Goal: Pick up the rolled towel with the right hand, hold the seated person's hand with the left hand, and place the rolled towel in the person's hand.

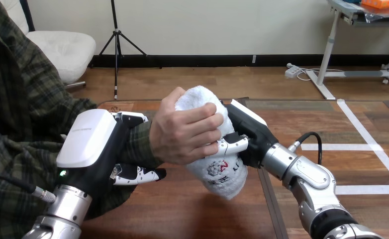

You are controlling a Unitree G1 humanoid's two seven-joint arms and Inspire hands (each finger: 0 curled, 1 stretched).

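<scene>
Rolled towel (223, 173) in person's hand (182, 137) and right hand (248, 128)

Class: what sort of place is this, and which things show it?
Probably a robot test bench, not a home: a wooden table marked with white tape, where the left hand grips the person's wrist, and the right hand and the person's hand both hold a towel.

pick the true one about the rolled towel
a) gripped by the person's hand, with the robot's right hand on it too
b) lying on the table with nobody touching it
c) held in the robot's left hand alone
a: the person's hand is wrapped round the rolled towel and the right hand has a finger curled across it from the other side; the left hand is on the person's wrist instead.
</scene>
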